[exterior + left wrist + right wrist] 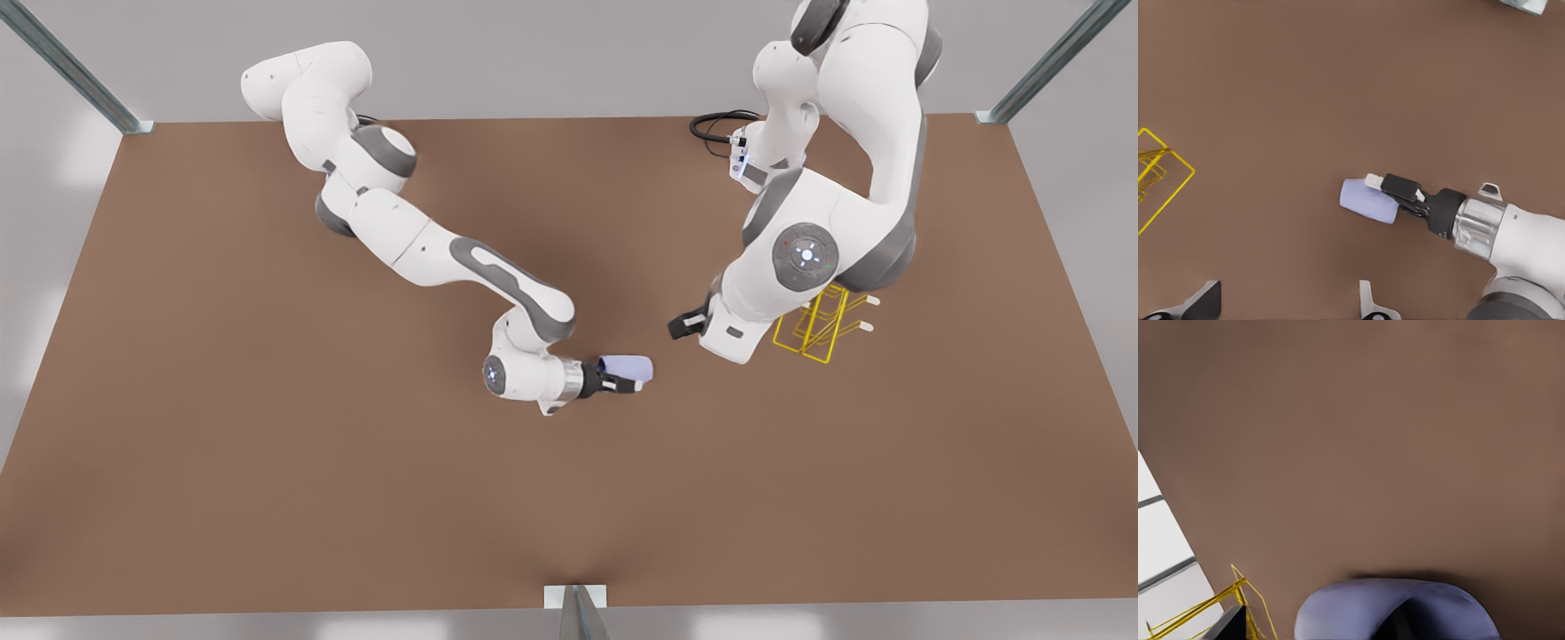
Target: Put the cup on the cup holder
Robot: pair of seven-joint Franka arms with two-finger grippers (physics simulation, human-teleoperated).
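A matte brown counter (267, 462) spans the front view, with pale grey walls around it and metal struts at its upper corners and lower edge. At the front view's left, a white-and-grey arm reaches from the upper left down to the centre of the frame, its wrist turned level with the surface. This is the right gripper (633, 380), and its dark fingers (1399, 187) pinch the cup (627, 366), a plain lavender-blue tapered tumbler lying on its side just above the counter at mid-frame. The right wrist view has the cup's rounded wall (1395, 608) close against the camera.

At the front view's right, the other arm folds down from the upper right. Its left gripper (686, 325) hangs high above the counter, near the cup and apart from it; I cannot tell how its fingers stand. Partly behind that arm stands the cup holder (813, 338), a thin yellow wire rack with rectangular loops and white-tipped pegs.
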